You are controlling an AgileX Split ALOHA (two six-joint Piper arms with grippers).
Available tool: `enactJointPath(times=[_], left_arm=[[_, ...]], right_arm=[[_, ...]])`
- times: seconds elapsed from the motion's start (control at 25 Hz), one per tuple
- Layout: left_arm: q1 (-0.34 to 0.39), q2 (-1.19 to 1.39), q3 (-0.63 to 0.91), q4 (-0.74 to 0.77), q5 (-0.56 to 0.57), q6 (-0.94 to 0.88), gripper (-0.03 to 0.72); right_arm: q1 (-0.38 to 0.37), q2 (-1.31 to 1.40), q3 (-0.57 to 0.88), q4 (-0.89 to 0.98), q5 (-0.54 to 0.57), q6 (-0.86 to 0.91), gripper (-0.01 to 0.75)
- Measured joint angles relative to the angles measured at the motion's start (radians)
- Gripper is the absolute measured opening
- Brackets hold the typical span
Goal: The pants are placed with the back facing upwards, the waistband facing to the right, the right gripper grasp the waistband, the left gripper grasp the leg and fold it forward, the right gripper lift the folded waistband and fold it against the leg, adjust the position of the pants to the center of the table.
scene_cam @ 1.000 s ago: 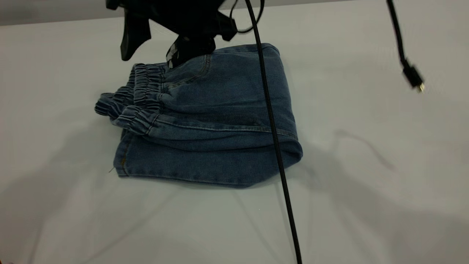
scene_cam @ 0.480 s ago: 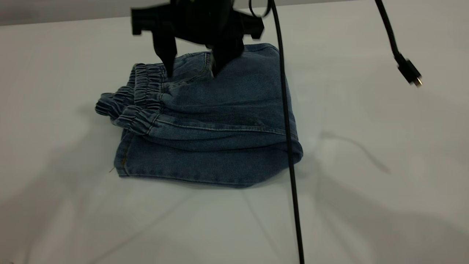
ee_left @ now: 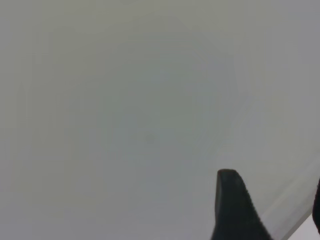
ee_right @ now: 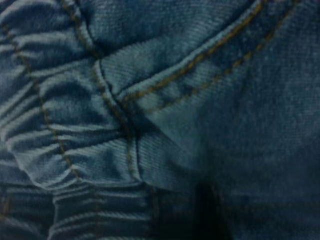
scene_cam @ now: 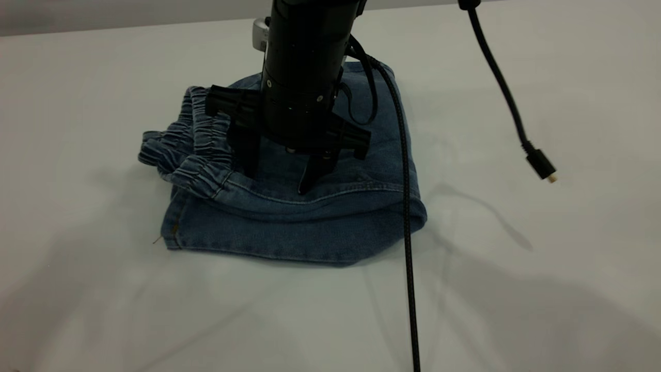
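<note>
The blue denim pants lie folded into a compact stack on the white table. Their elastic waistband is bunched at the stack's left end, above the leg hem. My right gripper points straight down onto the top layer just right of the waistband, open, both fingertips touching denim. Its wrist view is filled with the waistband and a stitched pocket seam; one dark finger shows. My left gripper hovers open over bare table and is outside the exterior view.
A black cable hangs from the right arm across the pants' right side to the front edge. A second cable with a loose plug dangles over the table at the right.
The right gripper came down from above the far waistband and forward, onto the top layer of the pants. The dangling plug dropped lower and moved left. The pants barely shifted.
</note>
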Motion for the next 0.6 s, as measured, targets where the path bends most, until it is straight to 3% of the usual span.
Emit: enactJointPath(times=[0.6], left_arm=[[0.000, -0.003, 0.001, 0.003, -0.001, 0.000, 0.358]], right_arm=[[0.000, 0.000, 0.000, -0.151, 0.206, -0.114, 0.425]])
